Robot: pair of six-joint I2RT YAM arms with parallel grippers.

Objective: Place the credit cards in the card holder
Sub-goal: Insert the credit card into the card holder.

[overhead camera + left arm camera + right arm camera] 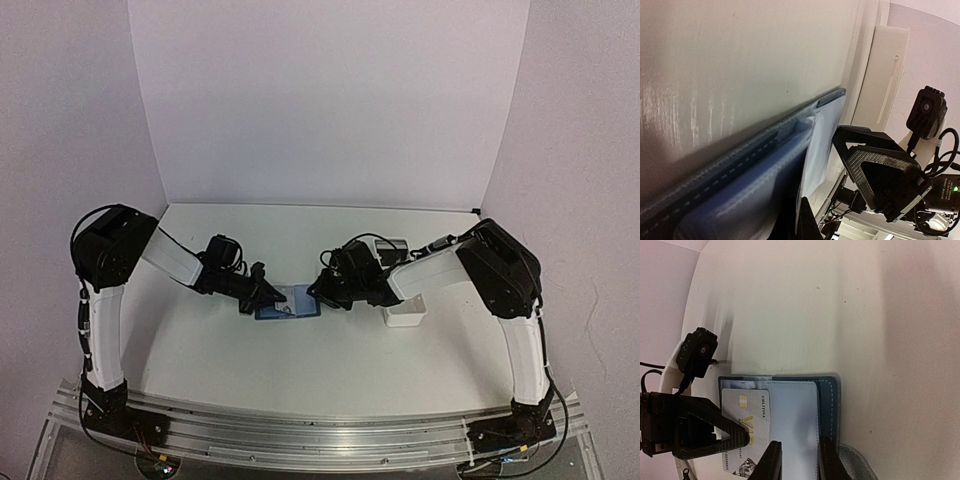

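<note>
Right wrist view: the card holder (790, 415) lies open just ahead of the right gripper (800, 445), whose fingers stand slightly apart over its pale panel, any grip there unclear. One credit card (746, 422) lies left of those fingers, its left side partly hidden under the left gripper (735, 437), fingers together; the holder's near edge is cut off.

Tally: 2 pincers, left gripper (279, 297) and right gripper (316, 293). 1 card holder (292, 306), between the two tips. 1 credit card (747, 425) showing, just beside right gripper's fingers; whether more, cannot tell. 1 white tray (405, 320), behind right gripper.
</note>
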